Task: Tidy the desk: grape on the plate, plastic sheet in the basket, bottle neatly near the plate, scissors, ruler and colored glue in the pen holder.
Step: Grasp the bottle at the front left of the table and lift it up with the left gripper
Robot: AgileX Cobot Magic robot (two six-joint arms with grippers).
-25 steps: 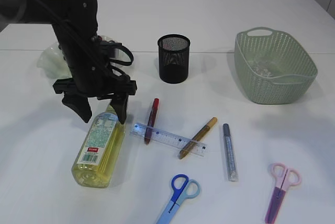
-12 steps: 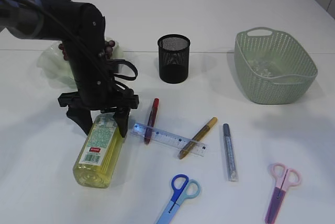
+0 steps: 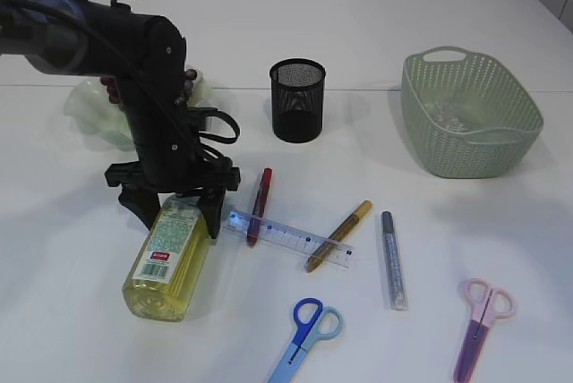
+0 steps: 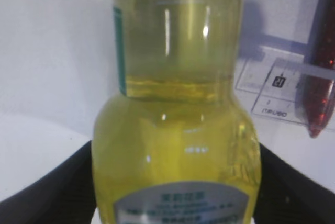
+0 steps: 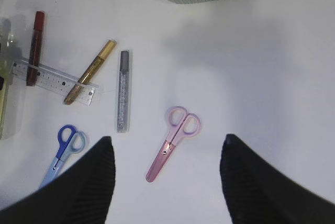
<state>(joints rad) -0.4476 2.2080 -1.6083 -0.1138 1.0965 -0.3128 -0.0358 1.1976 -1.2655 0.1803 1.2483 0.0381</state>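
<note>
While the bottle (image 3: 171,257) lies on its side on the table (image 3: 81,329), cap end pointing toward the plate, the left gripper (image 3: 173,210) straddles its neck w/ jaws spread apart, one finger each side; whether the pads touch the plastic can't be told. Left wrist view shows the yellow liquid bottle (image 4: 175,130) filling the frame between the two dark fingers (image 4: 49,190). Just right of the bottle: clear ruler (image 3: 286,238), w/ a red glue pen (image 3: 260,205) lying across its left end and a gold glue pen (image 3: 337,235) across its right end. Silver glue pen (image 3: 392,260) sits beside, apart from the ruler. Blue scissors (image 3: 307,336) lie near the front edge, pink scissors (image 3: 481,326) further right. Black mesh pen holder (image 3: 296,100) stands upright behind the pens. Plate (image 3: 89,106) is at rear left, partly hidden by the arm, w/ grapes (image 3: 189,76) on it. Green basket (image 3: 469,114) at rear right holds a crinkled plastic sheet (image 3: 448,114). Right gripper (image 5: 165,174) hangs above the pink scissors (image 5: 175,141), jaws apart, holding nothing.
</note>
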